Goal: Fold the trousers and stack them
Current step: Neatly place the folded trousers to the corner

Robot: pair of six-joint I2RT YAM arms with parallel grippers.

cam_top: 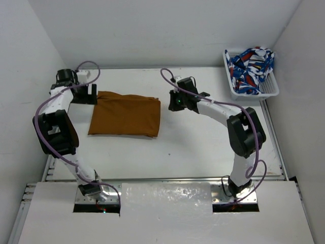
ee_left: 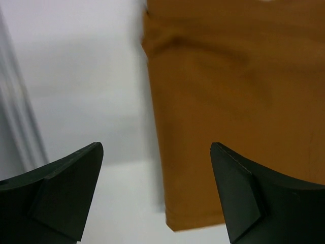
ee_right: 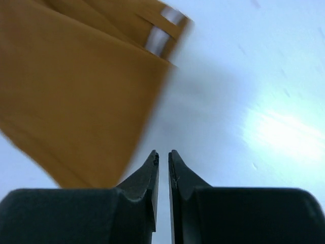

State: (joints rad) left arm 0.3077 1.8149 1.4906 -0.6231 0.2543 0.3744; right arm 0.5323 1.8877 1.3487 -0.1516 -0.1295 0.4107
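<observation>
Left jaws apart, right jaws together, flanking folded trousers (cam_top: 125, 115); patterned cloth (cam_top: 251, 66) fills a basket (cam_top: 254, 95).

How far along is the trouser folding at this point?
Done: the trousers lie folded into a flat rectangle on the table. In hand: nothing; the left pincer is open over their edge, the right pincer shut and empty. Left: perhaps one more fold or placing them; no stack shows.
</observation>
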